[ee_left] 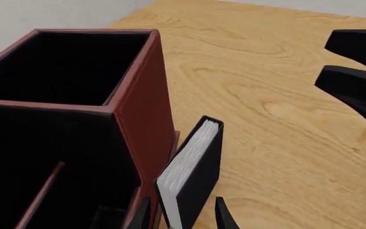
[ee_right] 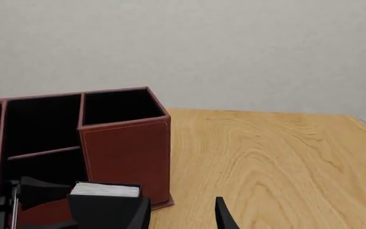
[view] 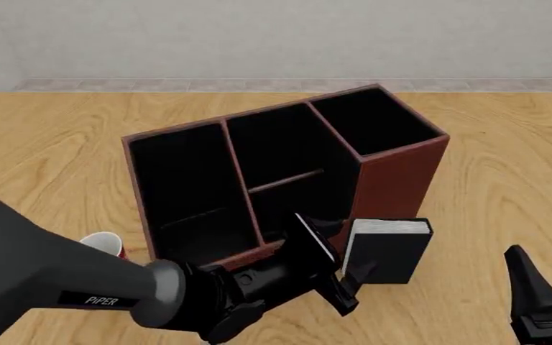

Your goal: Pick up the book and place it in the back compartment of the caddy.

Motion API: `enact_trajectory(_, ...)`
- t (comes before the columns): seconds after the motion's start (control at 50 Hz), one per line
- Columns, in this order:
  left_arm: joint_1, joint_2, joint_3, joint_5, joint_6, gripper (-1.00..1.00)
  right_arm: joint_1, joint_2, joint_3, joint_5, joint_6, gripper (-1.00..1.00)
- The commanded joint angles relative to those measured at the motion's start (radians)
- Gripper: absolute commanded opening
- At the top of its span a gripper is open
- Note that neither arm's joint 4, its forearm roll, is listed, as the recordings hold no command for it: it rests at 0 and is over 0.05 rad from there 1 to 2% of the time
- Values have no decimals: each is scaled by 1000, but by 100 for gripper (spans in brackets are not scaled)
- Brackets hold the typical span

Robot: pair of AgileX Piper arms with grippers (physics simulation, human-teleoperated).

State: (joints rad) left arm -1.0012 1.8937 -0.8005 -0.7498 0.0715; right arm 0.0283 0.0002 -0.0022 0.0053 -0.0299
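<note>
Two hands: left hand [view: 338,277] pinches the book [view: 388,250]; right hand [view: 545,302] spread, empty, apart.
Book: upright beside the caddy [view: 401,172], outside it.
Back compartment [view: 281,147]: behind the book, leftward.

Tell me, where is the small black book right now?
In the front view, the black hardcover book stands upright between the left gripper fingers, beside the red-brown caddy's near wall.

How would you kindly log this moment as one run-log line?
left gripper: around book, upright beside caddy | right gripper: open, idle | back compartment: no book yet
</note>
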Motion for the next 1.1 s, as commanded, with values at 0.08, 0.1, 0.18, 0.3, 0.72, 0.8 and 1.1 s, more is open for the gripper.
enact_trajectory(0.08, 0, 33, -28, 4, 7, 100, 0, 0, -2, 3, 2, 100)
enact_trajectory(0.1, 0, 35, -29, 4, 6, 100, 0, 0, -2, 3, 2, 100)
enact_trajectory(0.18, 1, 45, -35, 5, -2, 100, -1, 0, -3, 4, 3, 100)
enact_trajectory(0.3, 6, 61, -49, 11, 1, 100, -1, 0, -5, 6, 5, 100)
enact_trajectory(0.72, -11, 96, -83, 29, 7, 100, -3, 0, -3, 7, 8, 100)
enact_trajectory(0.8, -13, 99, -84, 27, 7, 100, -3, 0, -2, 7, 9, 100)
enact_trajectory(1.1, -16, 109, -89, 26, 5, 100, -4, 0, 0, 6, 10, 100)
